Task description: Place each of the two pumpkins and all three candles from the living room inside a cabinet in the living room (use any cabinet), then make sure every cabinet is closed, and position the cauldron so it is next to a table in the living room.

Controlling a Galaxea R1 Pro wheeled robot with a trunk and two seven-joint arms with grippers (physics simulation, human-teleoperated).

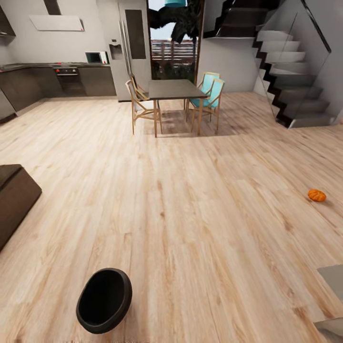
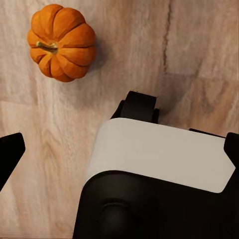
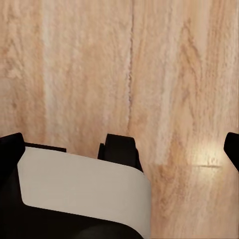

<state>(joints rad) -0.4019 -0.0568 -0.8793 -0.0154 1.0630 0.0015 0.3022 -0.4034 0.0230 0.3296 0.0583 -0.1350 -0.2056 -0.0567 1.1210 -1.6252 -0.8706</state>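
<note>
Neither claw holds or touches anything; the dark fingers sit far apart in the wrist views, so both look wide open. One pumpkin (image 1: 317, 195) lies on the wood floor (image 1: 190, 214) off right, another pumpkin (image 2: 61, 42) below the left wrist. The black cauldron (image 1: 104, 300) sits close by.

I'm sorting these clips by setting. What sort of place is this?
Most likely an open-plan home: a kitchen with oven, a dining table with chairs, and a staircase, all on one wood floor.
</note>
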